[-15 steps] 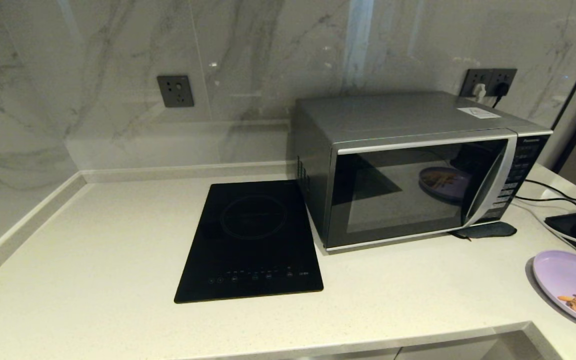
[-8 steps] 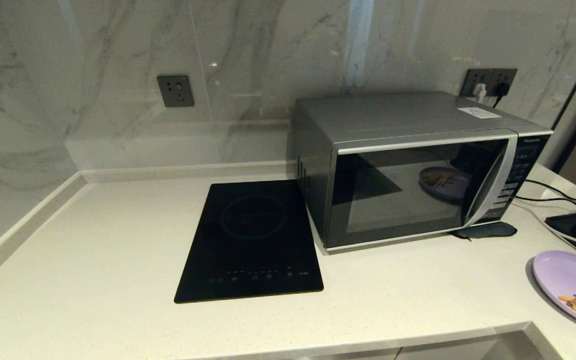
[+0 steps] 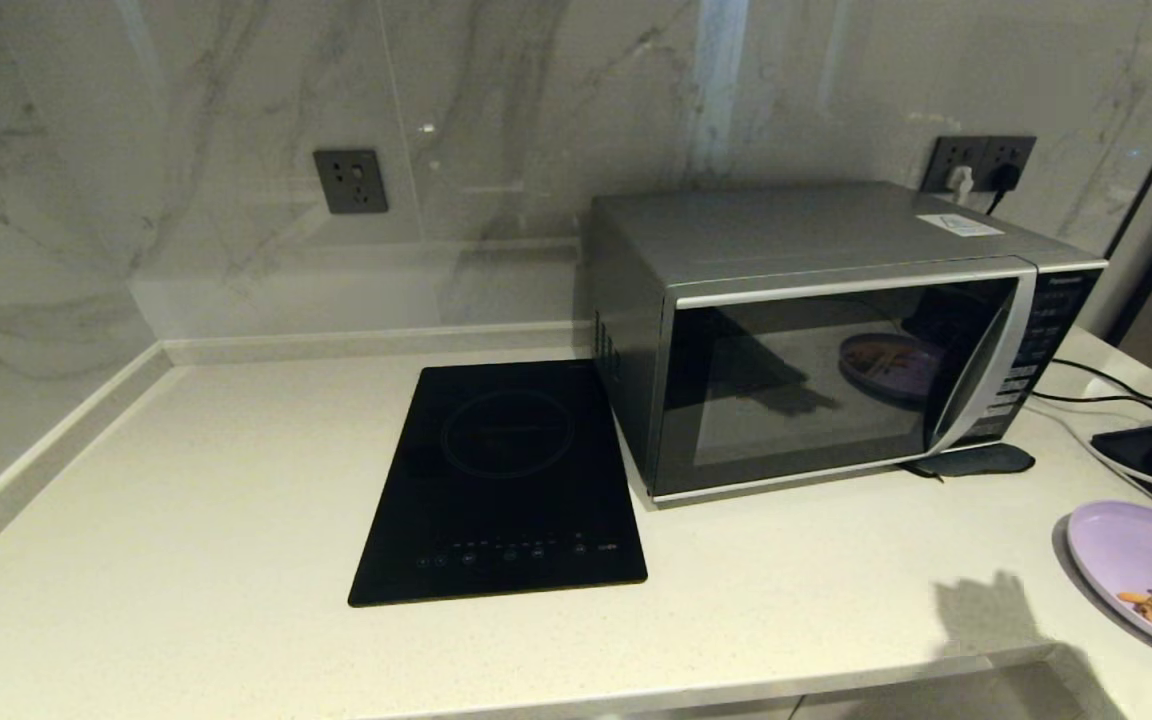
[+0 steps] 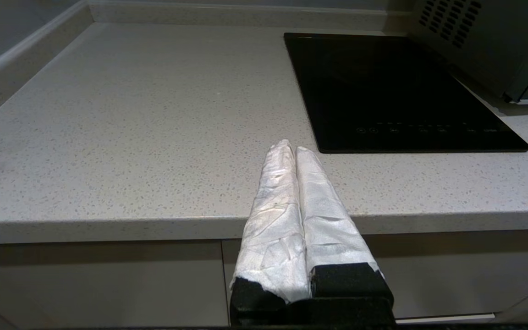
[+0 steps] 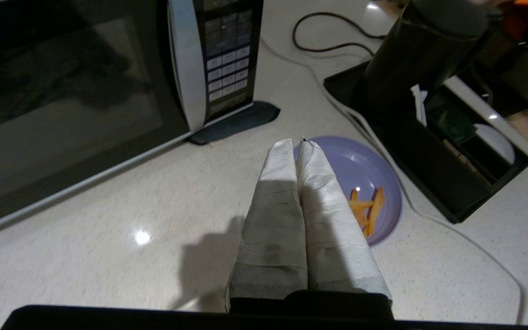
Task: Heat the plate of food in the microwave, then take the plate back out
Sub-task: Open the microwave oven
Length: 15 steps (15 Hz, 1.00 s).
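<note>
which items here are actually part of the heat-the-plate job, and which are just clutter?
Job:
plate of food, on the counter, right of the microwave
microwave, door shut
right gripper, shut, above the counter near the plate
left gripper, shut, at the counter's front edge

Clutter:
induction hob
wall sockets
cables
black stand

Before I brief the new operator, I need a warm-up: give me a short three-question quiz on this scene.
1. True or false: the microwave door is shut.
2. The plate of food sits: A) on the induction hob, B) on the counter right of the microwave, C) on top of the microwave.
3. In what state are the right gripper and left gripper?

Key: 1 true; 2 B; 3 both shut, holding nothing.
</note>
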Tool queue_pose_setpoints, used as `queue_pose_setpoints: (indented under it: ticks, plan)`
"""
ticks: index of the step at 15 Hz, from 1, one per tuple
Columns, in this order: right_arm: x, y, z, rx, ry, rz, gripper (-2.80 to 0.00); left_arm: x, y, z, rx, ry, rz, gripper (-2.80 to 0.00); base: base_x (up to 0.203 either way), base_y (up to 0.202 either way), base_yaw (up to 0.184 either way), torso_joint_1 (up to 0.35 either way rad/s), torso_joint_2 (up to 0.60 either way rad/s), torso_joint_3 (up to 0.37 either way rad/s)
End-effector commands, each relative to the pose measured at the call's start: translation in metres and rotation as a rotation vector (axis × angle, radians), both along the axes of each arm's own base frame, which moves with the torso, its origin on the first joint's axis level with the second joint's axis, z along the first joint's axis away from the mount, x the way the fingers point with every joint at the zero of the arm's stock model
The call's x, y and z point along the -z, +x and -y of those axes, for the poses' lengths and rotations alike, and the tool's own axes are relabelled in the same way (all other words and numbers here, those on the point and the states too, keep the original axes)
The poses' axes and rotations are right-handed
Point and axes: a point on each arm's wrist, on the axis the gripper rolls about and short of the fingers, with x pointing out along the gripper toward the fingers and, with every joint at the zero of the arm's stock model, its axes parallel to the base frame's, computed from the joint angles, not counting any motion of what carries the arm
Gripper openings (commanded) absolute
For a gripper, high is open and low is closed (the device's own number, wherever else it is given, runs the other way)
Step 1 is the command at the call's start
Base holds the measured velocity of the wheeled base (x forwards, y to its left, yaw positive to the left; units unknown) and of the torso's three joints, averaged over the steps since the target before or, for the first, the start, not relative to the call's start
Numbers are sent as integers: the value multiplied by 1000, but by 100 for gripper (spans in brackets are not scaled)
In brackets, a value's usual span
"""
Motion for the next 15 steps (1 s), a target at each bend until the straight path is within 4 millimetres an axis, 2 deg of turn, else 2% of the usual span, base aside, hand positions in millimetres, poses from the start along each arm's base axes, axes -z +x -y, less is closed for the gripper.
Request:
queue_pose_setpoints:
  ticks: [1,5,9,10,15]
  plan:
    - [15,52,-26,62,-80,-75,-280,0,0,0,-1,-1,-1,-280,0,0,0,0,0,0]
    - [24,99,-48,124,-140,-111,-280,0,0,0,-1,-1,-1,-280,0,0,0,0,0,0]
    - [35,124,-55,186,-163,-116,-280,0,0,0,-1,-1,-1,-280,0,0,0,0,0,0]
    - [38,128,-57,196,-167,-118,0,0,0,0,-1,-1,-1,-280,0,0,0,0,0,0]
    - [49,140,-60,208,-174,-139,0,0,0,0,-1,-1,-1,-280,0,0,0,0,0,0]
